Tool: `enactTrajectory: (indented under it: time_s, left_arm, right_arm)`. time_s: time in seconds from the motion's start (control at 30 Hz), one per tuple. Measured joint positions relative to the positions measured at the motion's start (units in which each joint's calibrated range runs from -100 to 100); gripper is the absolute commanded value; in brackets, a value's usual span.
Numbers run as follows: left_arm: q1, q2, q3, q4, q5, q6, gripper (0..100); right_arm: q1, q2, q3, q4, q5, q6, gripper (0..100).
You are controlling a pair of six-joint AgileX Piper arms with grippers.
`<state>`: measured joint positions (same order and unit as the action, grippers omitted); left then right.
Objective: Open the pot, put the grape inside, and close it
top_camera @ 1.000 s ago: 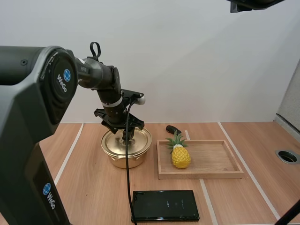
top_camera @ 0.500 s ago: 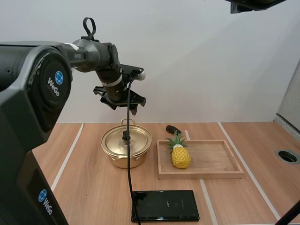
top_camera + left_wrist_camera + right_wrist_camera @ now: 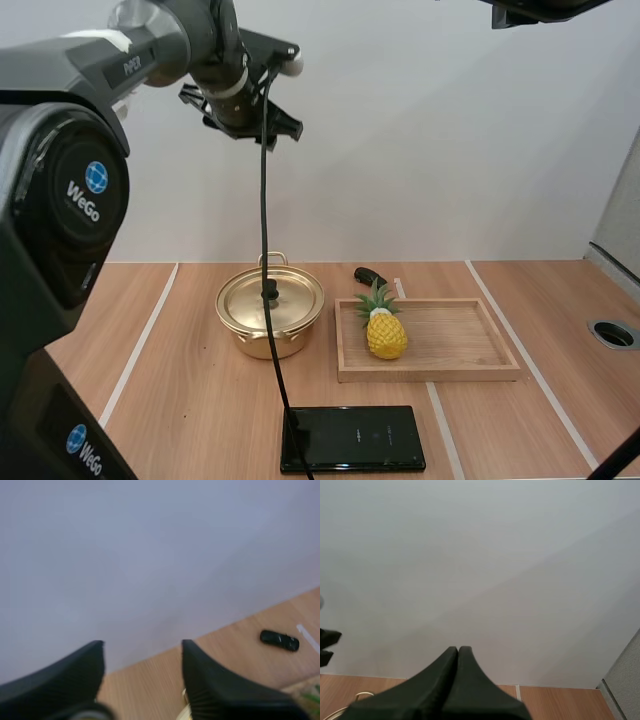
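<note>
1. On the bench (image 3: pixel 190 400), a tray (image 3: pixel 430 373) holds a pineapple (image 3: pixel 386 335); the pot (image 3: pixel 262 338), lid on, stands just left of it.
2. My left hand (image 3: pixel 250 122), the nearer one, hangs high above the pot, wide open and empty.
3. My right hand (image 3: pixel 458 653) is closed on nothing.

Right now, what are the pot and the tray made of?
The pot looks like polished gold-coloured metal: its surface gleams and reflects light. The tray looks like pale wood with a matte finish, going by its grain lines.
</note>
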<state>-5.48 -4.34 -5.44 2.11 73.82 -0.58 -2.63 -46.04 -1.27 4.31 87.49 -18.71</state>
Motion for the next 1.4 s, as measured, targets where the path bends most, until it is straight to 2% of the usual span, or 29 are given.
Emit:
enactTrajectory:
  time_s: [0.03, 0.27, 0.37, 0.83, 1.03, 1.23, 1.4]
  left_arm:
    - [0.0, -0.71, -1.58, 0.29, 0.0, -0.69, 0]
    - [0.07, -6.08, -8.93, 2.9, 0.04, -4.08, 0]
    - [0.07, -9.07, -10.61, 3.76, 0.2, -5.54, 0]
    - [0.07, -28.12, -11.11, 4.11, -7.24, -13.67, 0]
    - [0.07, -37.46, -4.23, 5.77, -14.35, -14.99, 0]
    - [0.07, -47.12, 7.84, 7.77, -21.12, -15.28, 0]
    - [0.07, -55.9, 18.7, 7.89, -28.96, -15.36, 0]
  right_arm:
    - [0.0, 0.0, 0.0, 0.0, 0.0, 0.0, 0]
    - [0.0, 0.0, 0.0, 0.0, -0.29, 0.0, 0]
    - [0.0, 0.0, 0.0, 0.0, -3.85, 0.0, 0]
    - [0.0, -0.11, 0.0, 2.22, -17.74, 0.0, 0]
    - [0.0, -3.27, 1.68, 3.78, -22.26, 0.0, 0]
    - [0.0, -13.09, 11.57, 3.8, -33.35, -0.56, 0]
    - [0.0, -20.46, 18.59, 3.8, -35.27, -0.68, 0]
